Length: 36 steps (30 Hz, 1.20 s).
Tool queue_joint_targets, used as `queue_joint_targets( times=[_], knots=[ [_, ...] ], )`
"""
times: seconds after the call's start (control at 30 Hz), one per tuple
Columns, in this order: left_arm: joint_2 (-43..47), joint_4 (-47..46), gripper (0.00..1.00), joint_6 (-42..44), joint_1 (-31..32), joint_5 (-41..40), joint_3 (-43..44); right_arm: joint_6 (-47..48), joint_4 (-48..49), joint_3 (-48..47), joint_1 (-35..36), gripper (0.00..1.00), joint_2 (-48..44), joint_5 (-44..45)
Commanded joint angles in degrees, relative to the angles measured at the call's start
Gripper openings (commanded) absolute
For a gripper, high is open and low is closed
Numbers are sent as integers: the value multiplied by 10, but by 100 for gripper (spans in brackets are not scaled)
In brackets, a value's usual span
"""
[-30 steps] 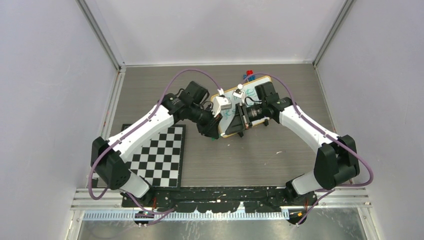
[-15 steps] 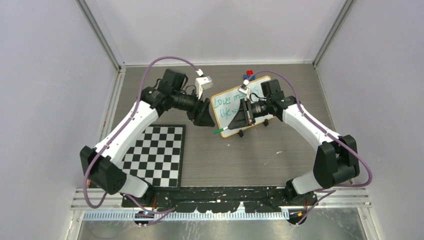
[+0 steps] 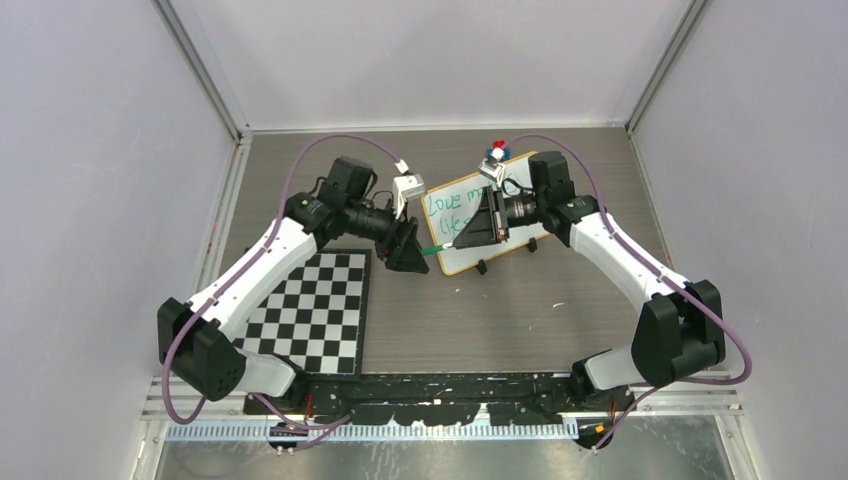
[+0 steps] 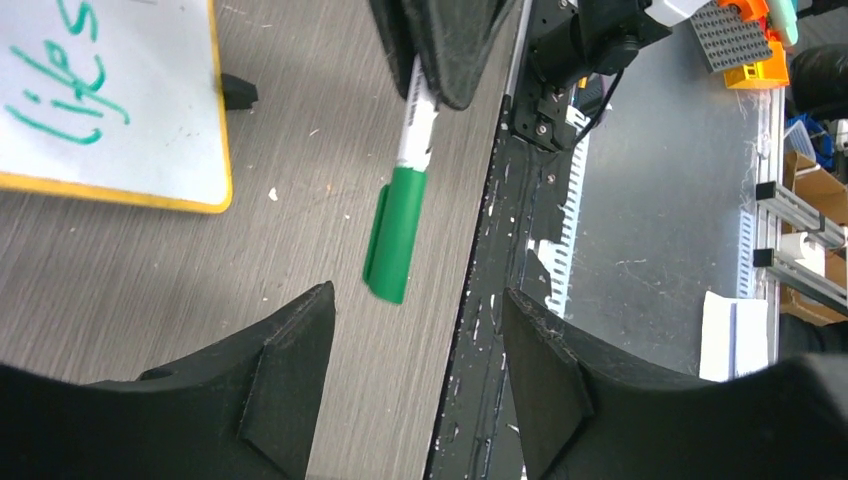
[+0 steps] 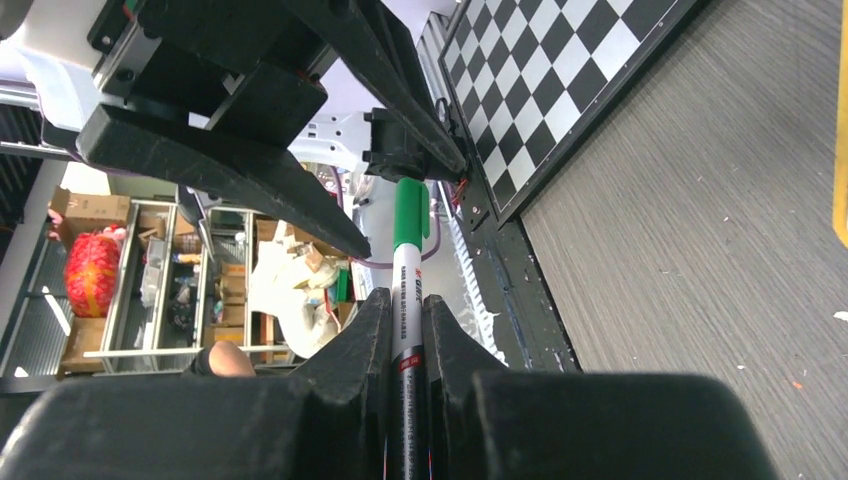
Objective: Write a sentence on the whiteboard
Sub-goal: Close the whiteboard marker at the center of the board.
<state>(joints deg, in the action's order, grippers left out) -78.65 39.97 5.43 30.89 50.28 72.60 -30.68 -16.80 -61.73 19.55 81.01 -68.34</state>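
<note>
The left pincer is already closing and moving in on the marker's green cap. It is still open at the centre of the overhead view, and the green cap lies just ahead of its spread jaws, untouched. The right pincer stays clenched on the marker, capped end pointing left. The whiteboard sits upper centre on the tabletop. The sentence runs across it in green, partly hidden by the right arm. To my eye the writing is finished and the pen is capped. Next, the left pincer is to close on the cap.
</note>
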Motion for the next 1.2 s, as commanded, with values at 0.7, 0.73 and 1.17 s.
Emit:
queue_joint_targets(
  times=[0.7, 0.73, 1.17],
  knots=[
    [-30, -92, 0, -58, 46, 50, 19, 14, -2, -17, 36, 0, -16, -7],
    [-32, -99, 0, -71, 46, 52, 20, 18, -7, -18, 39, 0, -16, -6],
    [-55, -143, 0, -113, 52, 64, 45, 53, -47, -39, 72, 0, -6, 3]
  ],
)
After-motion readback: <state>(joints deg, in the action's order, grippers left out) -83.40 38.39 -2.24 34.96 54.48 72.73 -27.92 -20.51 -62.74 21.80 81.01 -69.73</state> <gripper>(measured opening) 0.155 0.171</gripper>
